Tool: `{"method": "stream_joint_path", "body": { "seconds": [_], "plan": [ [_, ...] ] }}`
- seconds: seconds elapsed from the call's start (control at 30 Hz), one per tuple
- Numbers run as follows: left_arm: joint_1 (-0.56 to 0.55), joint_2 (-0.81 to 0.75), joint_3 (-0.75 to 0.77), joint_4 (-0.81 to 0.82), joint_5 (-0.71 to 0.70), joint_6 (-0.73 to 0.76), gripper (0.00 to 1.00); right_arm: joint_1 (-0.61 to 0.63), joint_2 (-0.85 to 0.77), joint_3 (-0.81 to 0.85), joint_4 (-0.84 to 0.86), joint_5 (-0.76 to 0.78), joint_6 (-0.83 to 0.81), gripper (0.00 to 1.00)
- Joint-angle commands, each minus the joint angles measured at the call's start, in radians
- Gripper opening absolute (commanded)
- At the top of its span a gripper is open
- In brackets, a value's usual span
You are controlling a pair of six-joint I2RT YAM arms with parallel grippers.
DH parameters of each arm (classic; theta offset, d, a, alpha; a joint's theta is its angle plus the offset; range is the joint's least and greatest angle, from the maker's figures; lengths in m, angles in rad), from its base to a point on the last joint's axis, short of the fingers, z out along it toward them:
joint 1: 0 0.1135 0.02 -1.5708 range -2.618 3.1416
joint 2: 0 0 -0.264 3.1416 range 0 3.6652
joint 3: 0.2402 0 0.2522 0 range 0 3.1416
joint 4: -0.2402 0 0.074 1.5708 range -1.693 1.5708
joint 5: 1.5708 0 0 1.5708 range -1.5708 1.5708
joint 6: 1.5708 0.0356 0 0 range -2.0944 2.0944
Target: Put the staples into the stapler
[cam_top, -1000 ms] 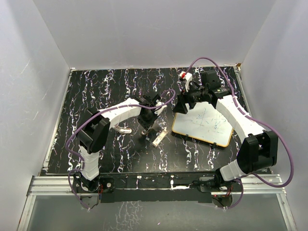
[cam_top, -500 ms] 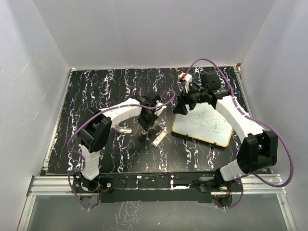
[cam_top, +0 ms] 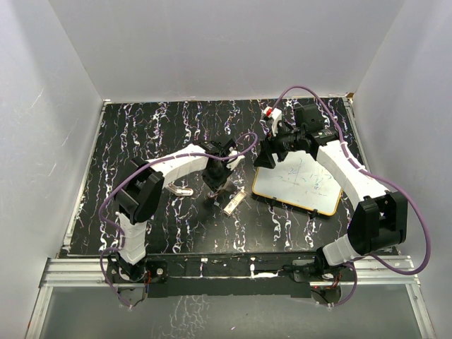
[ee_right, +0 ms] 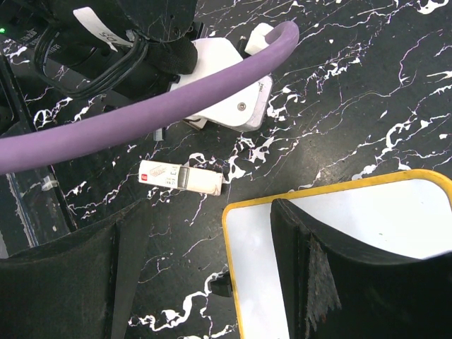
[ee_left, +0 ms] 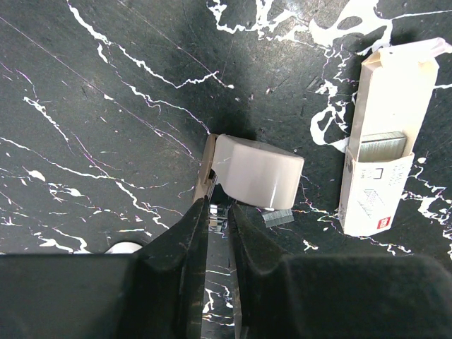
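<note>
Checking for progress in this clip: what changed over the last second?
The open right hand stayed still over the corner of the whiteboard. The left hand stays shut on the stapler; the staples lie unmoved beside it.

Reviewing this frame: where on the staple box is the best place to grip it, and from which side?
Probably from above, pinching the staple box across its two long side walls near mid-length. It lies flat on the table, long and narrow, its cut-out face up showing the staples, and stands apart from the stapler, so both sides look free.
</note>
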Motion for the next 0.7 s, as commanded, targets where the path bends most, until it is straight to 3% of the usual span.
{"method": "stream_joint_path", "body": {
  "seconds": [0.0, 0.67],
  "plan": [
    [0.004, 0.002, 0.018, -0.017, 0.012, 0.008, 0.16, -0.005, -0.023, 0.015, 0.035, -0.018, -0.016, 0.71],
    [0.004, -0.033, 0.045, -0.022, 0.025, 0.01, 0.39, -0.005, -0.032, 0.013, 0.032, -0.015, -0.021, 0.71]
  ]
}}
